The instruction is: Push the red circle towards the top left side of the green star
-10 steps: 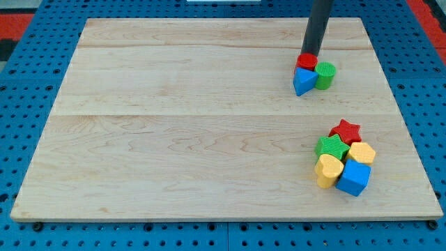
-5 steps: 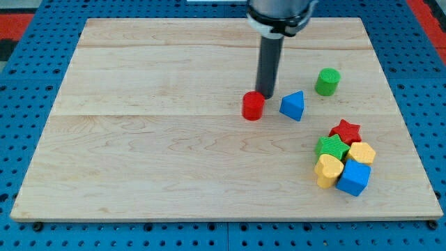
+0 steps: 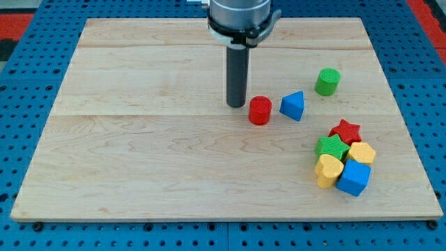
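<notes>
The red circle (image 3: 260,110) stands near the board's middle right. My tip (image 3: 236,105) rests on the board just to its left, a small gap apart. The green star (image 3: 332,147) lies lower right, packed in a cluster with a red star (image 3: 345,130), a yellow hexagon (image 3: 362,153), a yellow heart (image 3: 327,169) and a blue cube (image 3: 353,177). The red circle is up and left of the green star, well apart from it.
A blue triangle (image 3: 293,105) sits just right of the red circle. A green cylinder (image 3: 327,81) stands further up and right. The wooden board (image 3: 139,153) lies on a blue perforated table.
The red circle and blue triangle were pushed down-left away from the green cylinder. My tip then moved from just right of the red circle to its left; the circle shifted slightly right.
</notes>
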Tool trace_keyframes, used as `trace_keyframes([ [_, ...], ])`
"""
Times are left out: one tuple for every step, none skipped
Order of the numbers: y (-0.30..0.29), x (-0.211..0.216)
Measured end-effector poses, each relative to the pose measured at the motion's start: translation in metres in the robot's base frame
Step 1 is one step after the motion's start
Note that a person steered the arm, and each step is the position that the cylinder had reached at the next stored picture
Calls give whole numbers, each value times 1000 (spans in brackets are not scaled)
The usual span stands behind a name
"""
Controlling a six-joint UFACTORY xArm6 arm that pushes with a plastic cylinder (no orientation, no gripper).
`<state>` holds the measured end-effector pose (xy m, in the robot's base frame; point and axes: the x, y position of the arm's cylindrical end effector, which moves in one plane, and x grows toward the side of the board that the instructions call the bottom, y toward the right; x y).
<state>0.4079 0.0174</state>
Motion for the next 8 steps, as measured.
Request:
trace_keyframes([
  [1,5],
  [12,41],
  [34,40],
  [20,7],
  [46,3],
  [56,22],
  [80,48],
  [99,72],
])
